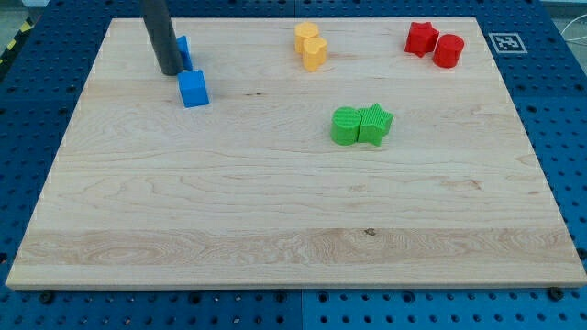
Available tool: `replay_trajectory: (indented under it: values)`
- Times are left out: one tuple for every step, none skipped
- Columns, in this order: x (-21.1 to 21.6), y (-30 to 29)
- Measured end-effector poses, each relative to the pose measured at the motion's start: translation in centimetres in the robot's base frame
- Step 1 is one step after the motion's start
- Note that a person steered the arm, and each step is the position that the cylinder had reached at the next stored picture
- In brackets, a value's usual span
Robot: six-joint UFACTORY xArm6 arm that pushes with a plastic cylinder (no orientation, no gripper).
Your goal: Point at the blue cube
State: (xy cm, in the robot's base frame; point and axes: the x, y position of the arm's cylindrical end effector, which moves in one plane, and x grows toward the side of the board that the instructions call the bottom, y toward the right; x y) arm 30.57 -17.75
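Observation:
A blue cube (193,89) sits on the wooden board (293,211) at the upper left. My tip (171,71) rests on the board just up and left of the cube, close to it but a small gap shows. A second blue block (183,50) stands right behind the rod and is partly hidden by it; its shape is unclear.
Two yellow blocks (311,47) touch each other at the top centre. A red star (421,38) and a red cylinder (448,50) stand at the top right. A green cylinder (346,126) and a green star (375,124) touch right of centre.

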Motion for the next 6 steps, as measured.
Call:
replay_trajectory:
  values:
    - [-0.9, 2.4]
    - [-3.2, 2.3]
    - [-4.9, 2.4]
    - [-7.1, 2.5]
    - [-5.7, 4.7]
    - [-1.3, 4.7]
